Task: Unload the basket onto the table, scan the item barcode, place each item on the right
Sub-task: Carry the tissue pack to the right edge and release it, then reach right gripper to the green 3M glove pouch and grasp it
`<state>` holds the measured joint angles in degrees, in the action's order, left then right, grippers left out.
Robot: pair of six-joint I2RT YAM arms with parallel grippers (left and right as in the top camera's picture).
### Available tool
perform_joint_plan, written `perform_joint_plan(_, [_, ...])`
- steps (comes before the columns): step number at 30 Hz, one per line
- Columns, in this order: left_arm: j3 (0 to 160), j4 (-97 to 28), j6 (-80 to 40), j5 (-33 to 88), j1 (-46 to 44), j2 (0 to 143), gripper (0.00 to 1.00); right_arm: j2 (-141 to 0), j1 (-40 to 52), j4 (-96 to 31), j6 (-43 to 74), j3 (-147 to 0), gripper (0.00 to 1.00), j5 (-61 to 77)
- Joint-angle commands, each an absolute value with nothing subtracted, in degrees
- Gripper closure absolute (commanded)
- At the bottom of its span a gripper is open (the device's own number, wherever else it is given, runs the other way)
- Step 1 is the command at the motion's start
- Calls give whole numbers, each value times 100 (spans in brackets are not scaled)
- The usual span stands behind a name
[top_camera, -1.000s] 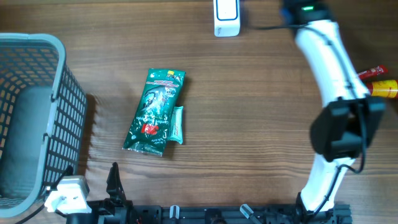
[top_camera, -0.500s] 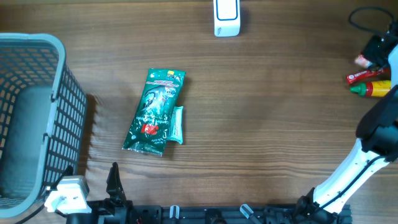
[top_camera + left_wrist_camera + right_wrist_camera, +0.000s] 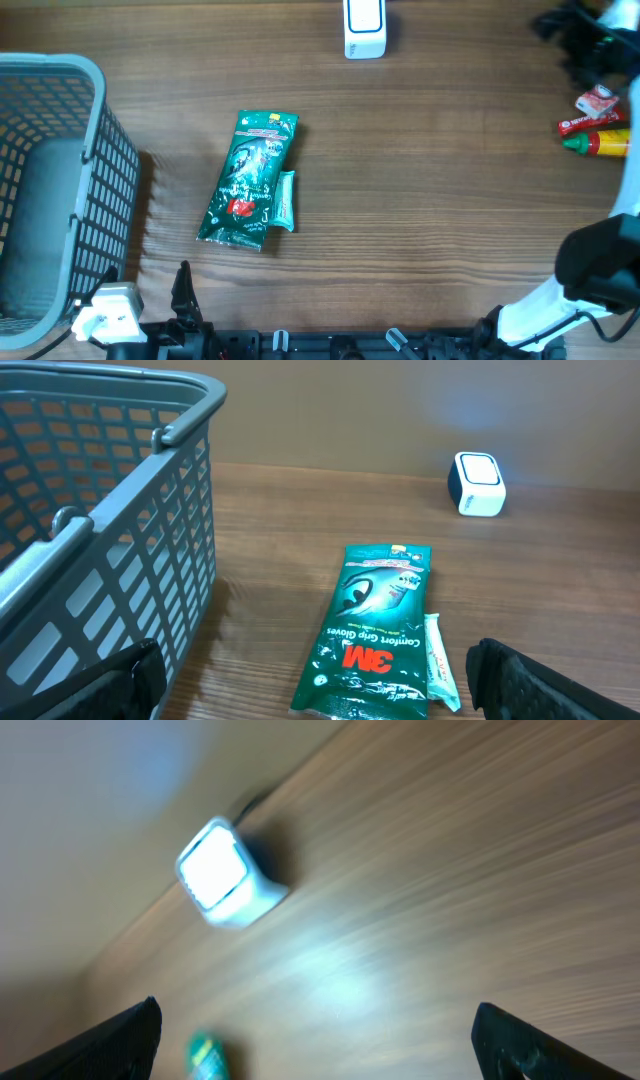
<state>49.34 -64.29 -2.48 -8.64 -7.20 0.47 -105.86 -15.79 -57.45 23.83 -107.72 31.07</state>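
While the grey basket [image 3: 60, 90] stands at the left of the desk [image 3: 430, 200], the left pincer [image 3: 320, 685] hangs wide and empty facing the green glove packet [image 3: 250, 180], lying label-up mid-desk, probably awaiting pickup toward the white scanner [image 3: 364, 28], and the right pincer [image 3: 325, 1040] gapes empty far right.

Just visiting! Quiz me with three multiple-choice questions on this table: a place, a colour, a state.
1. Where is the green packet, relative to the basket? A inside it; B on the table beside it; C hanging from its handle.
2. What colour is the basket? A grey; B red; C yellow.
3. How is the left gripper? A shut on the packet; B open, holding nothing; C shut on the basket.
Answers: B, it lies flat on the wood, outside the mesh; A, its mesh walls are grey; B, its jaws stand wide apart.
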Motion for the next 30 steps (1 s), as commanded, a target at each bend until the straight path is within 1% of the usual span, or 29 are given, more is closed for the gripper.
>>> perform_joint_plan(1, [4939,-6416,-266,-838,-690,27,0,-10694,-705,-5970,2547,-10573,0,4056])
perform_joint_plan(5, [4939,-6416,-263,-838,-690,27,0,-10694,563,-5852,2558,-10053,0,3734])
perform_joint_plan(8, [4939,-6416,-263,-838,-690,27,0,-10753,1588,-5231,2661,-9299,0,3577])
perform_joint_plan(10, [4939,-6416,-263,-838,-690,27,0,-10783,2086,-4530,3004,-8766,0,3577])
perform_joint_plan(11, [4939,-6416,-263,-838,-690,27,0,-10794,2388,-3986,3203,-8392,0,3577])
perform_joint_plan(14, [4939,-6416,-263,-838,-690,27,0,-10884,2993,-2554,3391,-7706,0,3507])
perform_joint_plan(16, [4939,-6416,-263,-838,-690,27,0,-11109,3367,-1925,3743,-7496,0,3013])
perform_joint_plan(18, [4939,-6416,-263,-838,-690,27,0,-11421,3568,-1610,3944,-7496,0,2786])
perform_joint_plan(24, [4939,-6418,-263,-838,-690,27,0,-12254,3889,-454,3964,-7498,0,2851])
perform_joint_plan(28, [4939,-6416,-263,-838,-690,27,0,-12337,3889,16,3942,-7498,1,2908])
perform_joint_plan(30, [4939,-6416,-263,-838,-690,27,0,-12337,3889,294,3953,-7498,3,2954])
